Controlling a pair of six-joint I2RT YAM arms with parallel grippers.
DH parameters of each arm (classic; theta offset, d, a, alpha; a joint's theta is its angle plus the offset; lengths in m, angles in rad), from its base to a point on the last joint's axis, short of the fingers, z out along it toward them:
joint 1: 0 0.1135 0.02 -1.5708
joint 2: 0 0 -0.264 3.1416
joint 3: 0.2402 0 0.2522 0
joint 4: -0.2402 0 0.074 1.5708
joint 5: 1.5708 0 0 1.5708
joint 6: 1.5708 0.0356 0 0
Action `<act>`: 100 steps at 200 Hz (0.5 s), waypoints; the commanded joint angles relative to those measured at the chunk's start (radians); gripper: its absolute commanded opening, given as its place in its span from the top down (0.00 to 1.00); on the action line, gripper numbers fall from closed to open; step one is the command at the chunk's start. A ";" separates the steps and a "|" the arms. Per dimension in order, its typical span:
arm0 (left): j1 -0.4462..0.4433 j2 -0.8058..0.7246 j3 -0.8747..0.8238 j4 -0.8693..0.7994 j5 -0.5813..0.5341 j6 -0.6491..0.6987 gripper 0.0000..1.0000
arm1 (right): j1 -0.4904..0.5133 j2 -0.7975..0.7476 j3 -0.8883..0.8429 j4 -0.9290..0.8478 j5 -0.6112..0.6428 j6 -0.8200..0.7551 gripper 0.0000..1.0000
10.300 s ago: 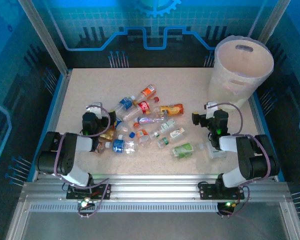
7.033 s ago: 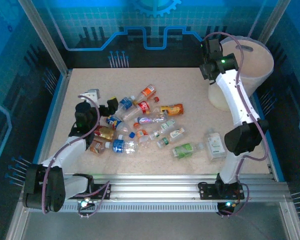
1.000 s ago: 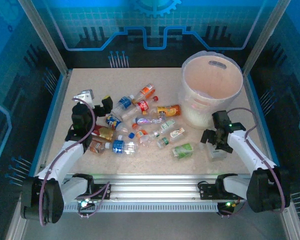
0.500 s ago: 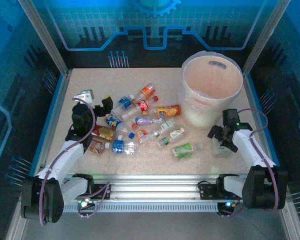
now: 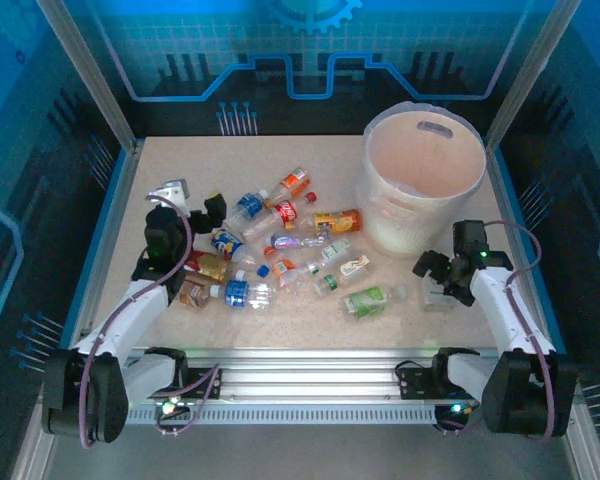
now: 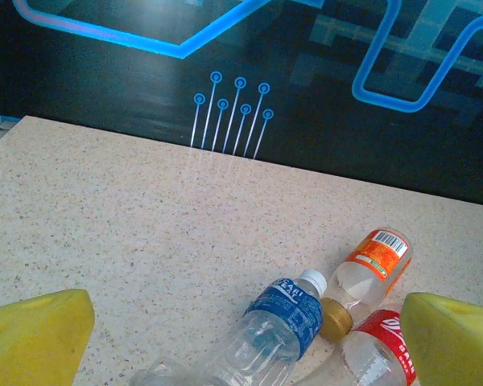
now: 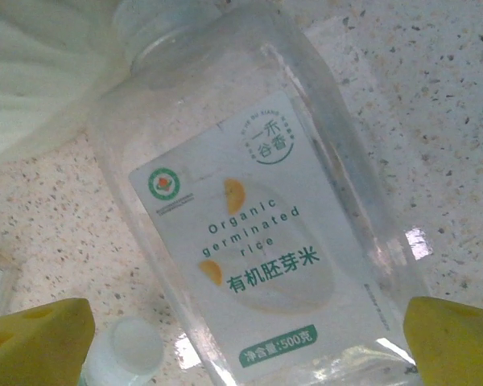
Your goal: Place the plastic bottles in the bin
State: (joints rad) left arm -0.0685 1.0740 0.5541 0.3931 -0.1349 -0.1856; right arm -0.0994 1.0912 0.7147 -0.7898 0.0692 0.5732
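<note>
Right claw (image 5: 441,282) is spread wide, low over the tabletop (image 5: 180,165), with its yellow fingertips (image 7: 36,342) on either side of a clear square bottle (image 7: 258,241) lying flat. The white label reads "Organic germinated rice". The jaws are not clamped on it; contact can't be told. A white cap (image 7: 133,346) lies just beside the bottle's lower end. The bottle's neck points toward the bin (image 5: 380,215), which stands upright just behind the right claw at the far right of the tabletop, mouth up.

Left claw (image 5: 192,198) is also fully open and holds nothing, hovering at the left edge of the plastic bottles (image 5: 280,250). They lie scattered in a loose pile mid-tabletop, all outside the bin. Between the left fingertips (image 6: 451,338), wrist view: a blue-label bottle (image 6: 286,310) on its side, an orange-label bottle (image 6: 374,265) with a barcode just right of it, and a red-label bottle (image 6: 378,350) nearest. A green-label bottle (image 5: 365,300) lies between the pile and the right claw.
</note>
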 commanded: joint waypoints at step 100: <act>-0.005 -0.008 0.017 0.024 -0.008 -0.007 0.01 | -0.015 0.095 0.100 0.029 0.008 -0.316 0.00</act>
State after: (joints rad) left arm -0.0685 1.0801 0.5541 0.3939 -0.1349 -0.1856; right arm -0.0994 1.1622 0.7971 -0.7826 0.0704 0.3077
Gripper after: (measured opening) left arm 0.990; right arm 0.996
